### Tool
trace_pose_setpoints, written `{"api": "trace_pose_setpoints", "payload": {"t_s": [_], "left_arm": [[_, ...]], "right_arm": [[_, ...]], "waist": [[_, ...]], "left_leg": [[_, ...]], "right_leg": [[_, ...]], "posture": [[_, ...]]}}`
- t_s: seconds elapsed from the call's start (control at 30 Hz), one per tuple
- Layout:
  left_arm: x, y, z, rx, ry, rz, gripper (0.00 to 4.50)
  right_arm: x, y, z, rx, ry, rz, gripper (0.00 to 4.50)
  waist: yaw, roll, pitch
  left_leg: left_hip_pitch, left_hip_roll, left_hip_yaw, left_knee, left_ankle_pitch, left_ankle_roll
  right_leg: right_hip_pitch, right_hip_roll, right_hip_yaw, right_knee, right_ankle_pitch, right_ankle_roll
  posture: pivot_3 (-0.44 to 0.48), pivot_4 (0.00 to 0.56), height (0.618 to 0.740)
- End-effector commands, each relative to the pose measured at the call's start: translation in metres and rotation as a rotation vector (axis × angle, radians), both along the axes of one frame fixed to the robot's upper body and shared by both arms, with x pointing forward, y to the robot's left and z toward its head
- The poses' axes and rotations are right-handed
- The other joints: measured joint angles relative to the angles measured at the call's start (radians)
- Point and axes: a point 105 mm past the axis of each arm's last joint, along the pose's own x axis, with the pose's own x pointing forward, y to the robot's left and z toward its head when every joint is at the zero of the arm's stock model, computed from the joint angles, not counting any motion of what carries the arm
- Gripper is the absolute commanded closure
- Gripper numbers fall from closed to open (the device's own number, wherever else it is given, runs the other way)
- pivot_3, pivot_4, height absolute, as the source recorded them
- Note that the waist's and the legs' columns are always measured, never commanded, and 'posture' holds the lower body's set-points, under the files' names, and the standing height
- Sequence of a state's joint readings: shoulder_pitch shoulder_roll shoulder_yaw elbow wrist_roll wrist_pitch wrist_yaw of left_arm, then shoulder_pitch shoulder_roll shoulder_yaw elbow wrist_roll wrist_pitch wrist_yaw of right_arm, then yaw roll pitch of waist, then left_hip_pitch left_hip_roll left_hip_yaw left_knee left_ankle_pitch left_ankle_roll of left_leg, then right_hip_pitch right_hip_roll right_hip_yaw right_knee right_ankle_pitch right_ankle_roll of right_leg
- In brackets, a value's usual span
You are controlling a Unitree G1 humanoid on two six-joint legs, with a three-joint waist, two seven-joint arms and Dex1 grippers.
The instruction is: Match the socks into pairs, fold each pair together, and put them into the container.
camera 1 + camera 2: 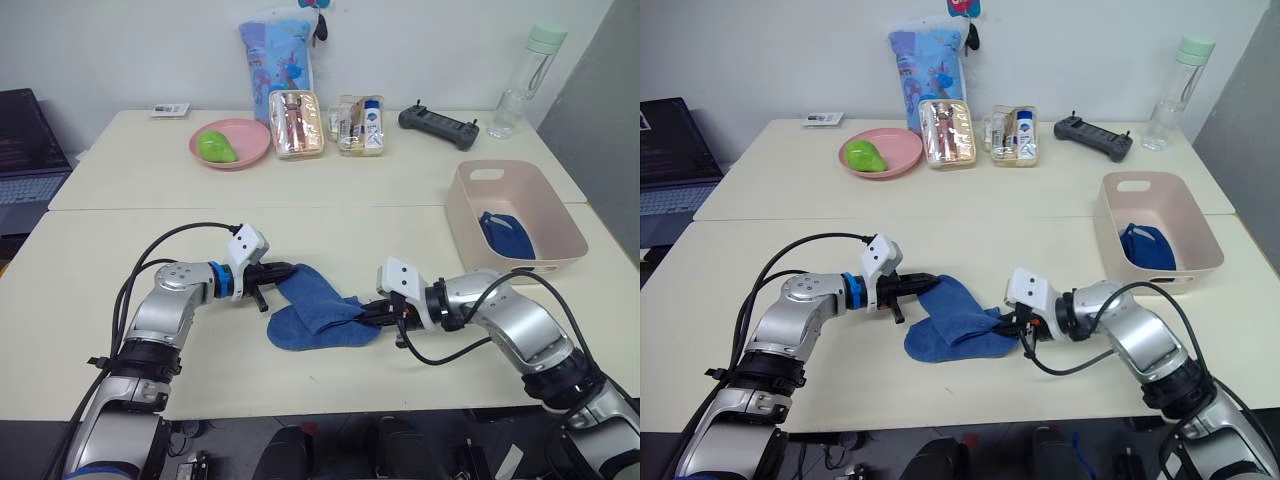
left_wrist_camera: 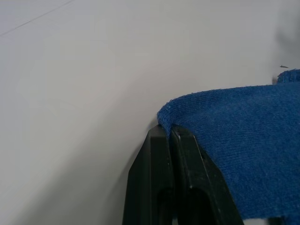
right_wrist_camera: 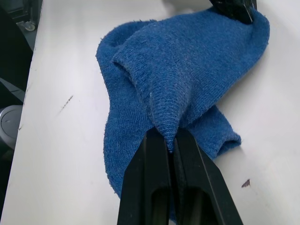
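A pair of medium blue socks (image 1: 318, 312) lies stacked on the near table between my two arms. My left gripper (image 1: 281, 272) is shut on the socks' upper left edge; in the left wrist view its black fingers (image 2: 171, 154) pinch the knit (image 2: 243, 140). My right gripper (image 1: 368, 312) is shut on the right side of the same socks, lifting a fold of cloth (image 3: 164, 93). The pale pink container (image 1: 520, 215) stands at the right of the table with a folded dark blue pair (image 1: 506, 232) inside it.
At the back stand a round pink plate (image 1: 232, 142) with a green item, two clear pouches (image 1: 297, 124), a pale-blue printed bag (image 1: 278, 50), a black controller (image 1: 438, 124) and a clear bottle (image 1: 528, 80). A laptop (image 1: 25, 160) sits far left.
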State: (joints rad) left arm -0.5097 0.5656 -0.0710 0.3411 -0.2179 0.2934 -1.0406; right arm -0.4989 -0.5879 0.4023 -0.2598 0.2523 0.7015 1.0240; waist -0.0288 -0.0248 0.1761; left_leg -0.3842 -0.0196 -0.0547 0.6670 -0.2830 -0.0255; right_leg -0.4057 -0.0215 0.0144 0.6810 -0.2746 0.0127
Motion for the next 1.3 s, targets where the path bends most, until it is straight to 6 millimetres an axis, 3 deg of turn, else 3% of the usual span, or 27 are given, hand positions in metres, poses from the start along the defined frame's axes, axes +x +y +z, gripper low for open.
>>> {"api": "trace_pose_setpoints", "payload": {"t_s": [0.03,0.1,0.33,0.43,0.53,0.7,0.83,0.9,1.07,1.3], "left_arm": [[-0.004,-0.003,0.01,-0.017,-0.038,-0.024,4.5],[-0.005,-0.004,0.01,-0.019,-0.036,-0.026,4.5],[-0.004,-0.003,0.011,-0.011,-0.038,-0.028,4.5],[-0.004,-0.003,0.012,-0.008,-0.039,-0.03,4.5],[-0.004,-0.003,0.012,-0.008,-0.039,-0.032,4.5],[-0.008,0.003,0.021,-0.015,-0.064,-0.007,4.5],[-0.011,0.004,0.038,-0.098,-0.095,0.054,4.5],[-0.014,0.004,0.041,-0.142,-0.106,0.116,4.5],[-0.016,0.008,0.028,-0.221,-0.132,0.325,4.5],[-0.012,0.009,0.017,-0.255,-0.17,0.491,4.5]], "right_arm": [[0.0,-0.002,0.007,0.007,-0.04,0.016,3.73],[-0.001,-0.002,0.007,0.004,-0.048,0.021,3.03],[0.002,0.001,0.006,0.011,-0.056,0.015,3.03],[0.005,0.002,0.009,0.03,-0.057,0.003,3.61],[0.006,0.004,0.011,0.043,-0.057,0.003,4.47],[0.014,0.0,0.025,0.049,-0.1,0.007,4.47],[0.033,-0.005,0.039,0.043,-0.166,-0.012,4.47],[0.053,-0.01,0.041,0.015,-0.212,-0.037,4.47],[0.1,-0.008,0.031,-0.054,-0.276,-0.066,4.47],[0.125,-0.007,0.019,-0.13,-0.269,-0.061,4.47]], "waist": [[0.0,0.0,0.0],[0.0,0.0,0.0],[0.0,0.0,0.0],[0.0,0.0,0.0],[0.0,0.0,0.0],[-0.002,0.0,0.0],[-0.002,0.0,0.0],[-0.003,0.0,0.0],[-0.002,0.0,0.0],[0.001,0.0,0.0]], "left_leg": [[0.0,0.0,0.0,0.0,0.0,0.0],[0.0,0.0,0.0,0.0,0.0,0.0],[0.0,0.0,0.0,0.0,0.0,0.0],[0.0,0.0,0.0,0.0,0.0,0.0],[0.0,0.0,0.0,0.0,0.0,0.0],[0.0,0.0,0.0,0.0,0.0,0.0],[0.0,0.0,0.0,0.0,0.0,0.0],[0.0,0.0,0.0,0.0,0.0,0.0],[0.002,0.0,0.002,0.0,0.0,0.0],[0.0,0.0,0.002,0.0,0.0,0.0]], "right_leg": [[0.0,0.0,0.0,0.0,0.0,0.0],[0.0,0.0,0.0,0.0,0.0,0.0],[0.0,0.0,0.0,0.0,0.0,0.0],[0.0,0.0,0.0,0.0,0.0,0.0],[0.0,0.0,0.0,0.0,0.0,0.0],[0.0,0.0,0.0,0.0,0.0,0.0],[0.0,0.0,0.0,0.0,0.0,0.0],[0.0,0.0,0.0,0.0,0.0,0.0],[0.0,0.0,0.001,0.0,0.0,0.0],[0.0,-0.001,0.001,0.0,0.0,0.0]], "posture": [[0.0,0.15,0.74],[0.0,0.15,0.74],[0.0,0.15,0.74],[0.0,0.15,0.74],[0.0,0.15,0.74],[0.0,0.15,0.74],[0.0,0.15,0.74],[0.0,0.15,0.74],[0.0,0.15,0.74],[0.0,0.15,0.74]]}}
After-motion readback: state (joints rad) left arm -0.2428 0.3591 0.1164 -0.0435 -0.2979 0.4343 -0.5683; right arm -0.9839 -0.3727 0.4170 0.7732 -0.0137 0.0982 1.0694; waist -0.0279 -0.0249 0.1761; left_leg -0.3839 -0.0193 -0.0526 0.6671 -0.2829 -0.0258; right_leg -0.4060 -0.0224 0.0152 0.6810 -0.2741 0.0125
